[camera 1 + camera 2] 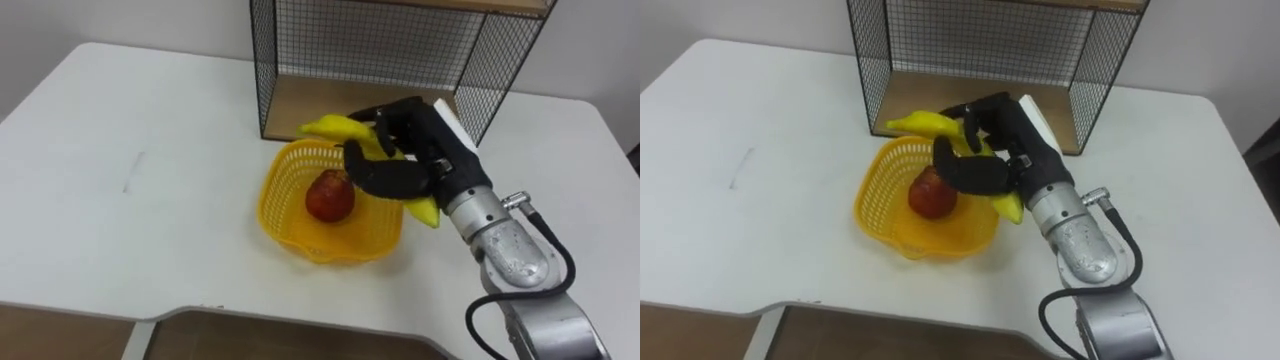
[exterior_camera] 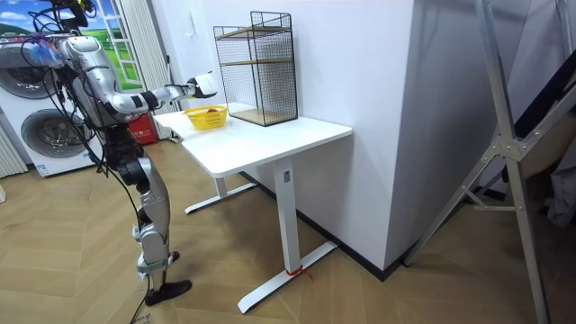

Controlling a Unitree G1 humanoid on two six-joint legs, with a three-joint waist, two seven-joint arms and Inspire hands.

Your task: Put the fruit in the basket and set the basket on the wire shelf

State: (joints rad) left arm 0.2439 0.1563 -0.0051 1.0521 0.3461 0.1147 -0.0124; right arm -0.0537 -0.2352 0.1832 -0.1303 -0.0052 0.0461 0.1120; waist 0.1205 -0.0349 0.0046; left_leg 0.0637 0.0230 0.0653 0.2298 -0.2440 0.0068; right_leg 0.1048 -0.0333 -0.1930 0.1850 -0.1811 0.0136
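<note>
One apple (image 1: pixel 329 195) lies in the basket (image 1: pixel 283 215) — the right hand (image 1: pixel 408 152), clamped round the banana (image 1: pixel 335 126), should lower it inside before releasing.

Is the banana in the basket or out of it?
Out: the right hand is curled round the banana, holding it above the far rim of the basket; the apple lies inside.

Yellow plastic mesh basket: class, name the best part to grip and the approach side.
Probably the near-left rim of the yellow plastic mesh basket, from above: it flares open and bare there, while the right hand, holding the yellow banana, covers the far-right side.
</note>
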